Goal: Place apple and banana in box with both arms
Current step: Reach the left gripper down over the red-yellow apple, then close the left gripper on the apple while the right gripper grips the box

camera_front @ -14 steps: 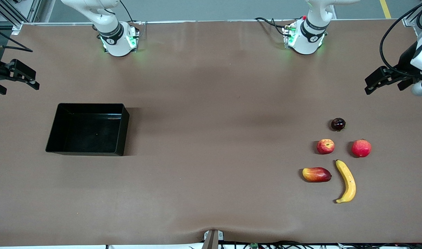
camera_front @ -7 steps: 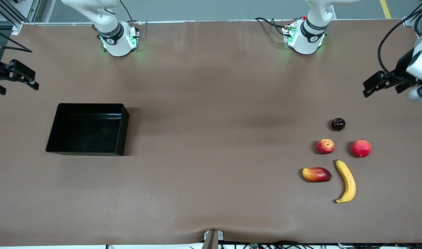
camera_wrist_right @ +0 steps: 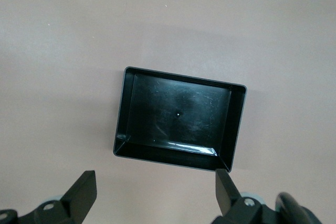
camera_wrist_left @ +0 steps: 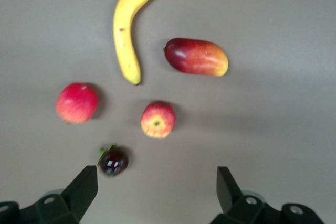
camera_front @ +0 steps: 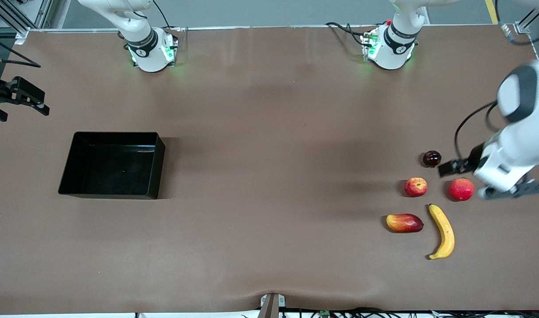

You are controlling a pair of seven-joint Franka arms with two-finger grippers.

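Banana (camera_front: 442, 232) lies flat on the worktop (camera_front: 269, 198) at the left arm's end, long axis running toward/away from the front camera, curve bulging toward the table's end. Apple (camera_front: 416, 187) sits farther from the camera, stem dimple up. Box (camera_front: 155, 163) sits well apart at the right arm's end, empty. Left gripper (camera_wrist_left: 156, 187) is over the fruit w/ jaws apart, partly cut off in front view. Right gripper (camera_wrist_right: 155, 192) is spread too, over bare worktop near the box.

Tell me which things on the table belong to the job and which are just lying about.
Job: apple, banana, box, open left gripper over the fruit, open right gripper waiting near the box.
Lying about: red-pink round fruit, mango-like fruit, small dark fruit.
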